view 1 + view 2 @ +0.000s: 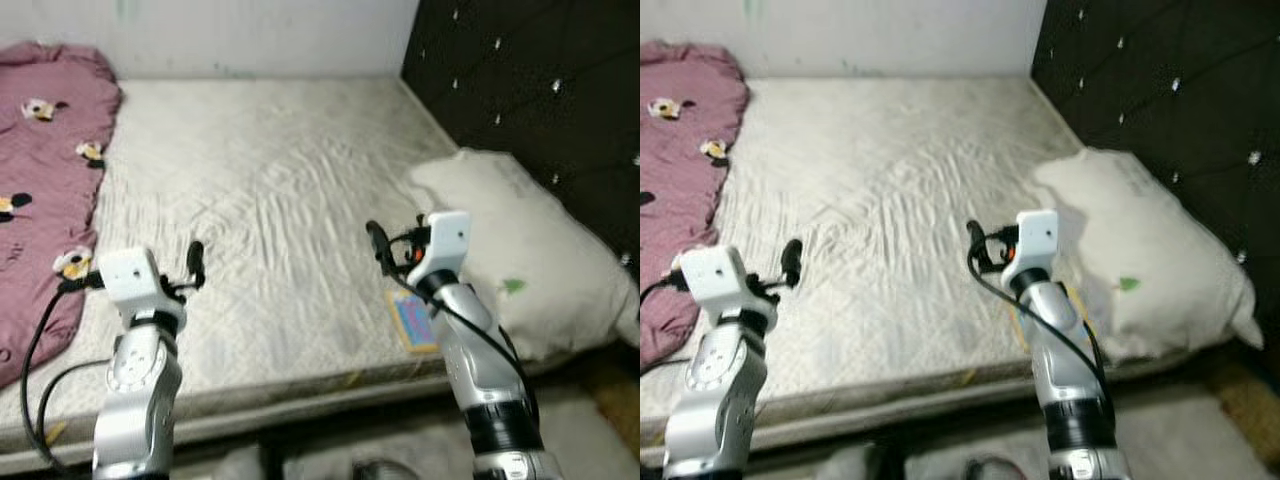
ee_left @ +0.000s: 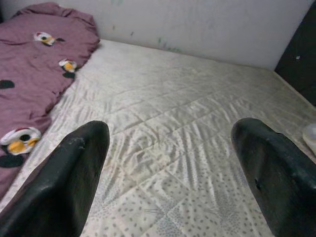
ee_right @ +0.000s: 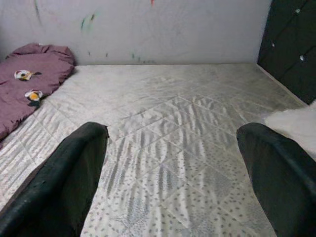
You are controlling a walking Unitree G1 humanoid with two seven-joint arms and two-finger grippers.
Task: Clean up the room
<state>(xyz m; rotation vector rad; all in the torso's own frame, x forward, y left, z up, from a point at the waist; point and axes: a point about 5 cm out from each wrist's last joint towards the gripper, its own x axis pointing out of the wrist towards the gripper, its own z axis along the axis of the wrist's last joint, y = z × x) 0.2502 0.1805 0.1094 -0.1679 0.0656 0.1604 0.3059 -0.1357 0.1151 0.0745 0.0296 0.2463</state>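
Two grippers up over bed, nothing held, so tidy-up looks barely begun.

Far left of frame: maroon blanket (image 1: 45,190) w/ duck print, bunched along left edge of mattress (image 1: 270,230), long axis running front-to-back, far end toward wall at upper left. Not folded or spread yet. Prob. first job.

Lower left: left gripper (image 2: 168,163) hovering over front part of mattress, just right of blanket edge, fingers (image 2: 74,173) spread wide, empty, aimed toward far wall.

Centre: bare quilted mattress, wrinkled, no loose items seen on it.

Centre-right: right gripper (image 3: 173,168) above mattress, near pillow, fingers (image 3: 79,168) spread wide as well, empty, aimed same way.

Lower right of centre: small flat card-like item (image 1: 415,322), yellow rim w/ blue-pink face, lying at front edge of mattress, partly hidden behind right arm, touching or just beside pillow; can't tell which. Long axis roughly front-to-back. Needs picking up.

Right: white pillow (image 1: 520,250) by black tufted headboard (image 1: 540,80), lying skewed, long axis diagonal from upper left to lower right, corner hanging off front edge. Needs straightening.
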